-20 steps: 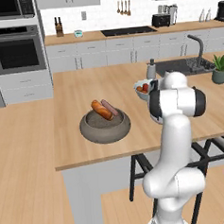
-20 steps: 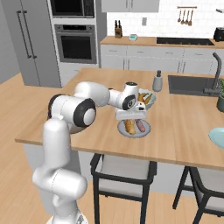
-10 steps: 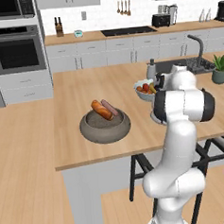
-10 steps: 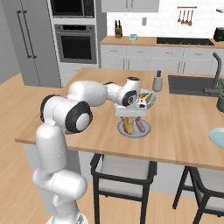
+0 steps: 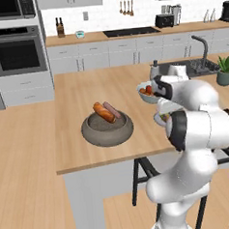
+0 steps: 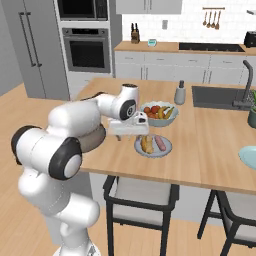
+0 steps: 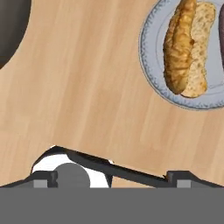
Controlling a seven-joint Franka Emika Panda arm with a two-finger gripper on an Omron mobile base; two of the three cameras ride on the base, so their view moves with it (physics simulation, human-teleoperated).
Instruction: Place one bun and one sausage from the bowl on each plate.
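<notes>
The dark bowl (image 5: 108,130) stands mid-counter with an orange bun (image 5: 102,112) and a sausage (image 5: 112,109) in it. To its right a pale plate (image 6: 153,145) carries a golden-tan bun (image 6: 146,144) and a pinkish sausage (image 6: 160,143). My gripper (image 6: 129,134) hangs open and empty over bare counter between bowl and plate. In the hand view the plate (image 7: 148,65) with its bun (image 7: 179,48) is at upper right, the bowl (image 7: 11,30) at upper left. A second pale plate (image 6: 248,156) sits at the far right.
A pale bowl of fruit (image 6: 159,112) stands just behind the plate, with a grey dispenser (image 6: 180,93) and the sink (image 6: 220,97) farther back. Stools (image 6: 142,200) stand under the counter's front edge. A potted plant (image 5: 224,70) is at the right.
The jaws have spread wider. The hand has moved off from above the plate towards the dark bowl, leaving the golden-tan bun and sausage on the plate.
</notes>
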